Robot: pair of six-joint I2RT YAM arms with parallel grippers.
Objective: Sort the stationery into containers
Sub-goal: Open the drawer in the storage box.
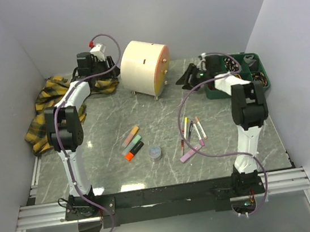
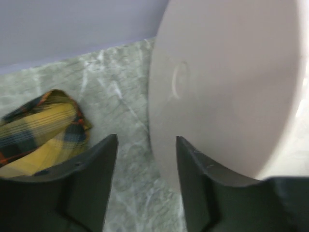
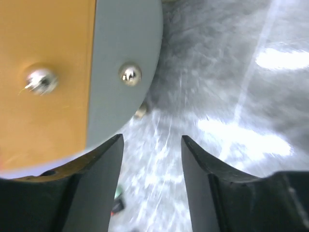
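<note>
Both hands sit at the cream cabinet point(image 1: 144, 66), one per end, which reads like bracing or lining up the cabinet before anything goes in. Left hand point(image 2: 145, 159) is at the closed cream end, fingers parted with a clear gap and nothing between them; the cabinet wall fills the wrist view just ahead of and beside the right-side finger, can't tell if it touches. Right hand point(image 3: 152, 154) is at the drawer end, also parted and empty; the orange drawer point(image 3: 43, 72) face and its metal knob point(image 3: 41, 81) sit up and to one side of the gap, not between the fingers, so no grip on the knob. Drawer looks shut in the top view, so my guess is opening it comes next. Stationery is all well clear of both hands, on the surface point(image 1: 92, 158) nearer the arm bases than the cabinet: highlighters point(image 1: 132, 142) and grey tin point(image 1: 155, 152) in front of the cabinet, thin pens point(image 1: 192, 131) in front of the green tray point(image 1: 264, 78). Plaid cloth point(image 1: 46, 113) lies beside the cabinet's closed end. Nothing sorted yet, as far as I can see.
</note>
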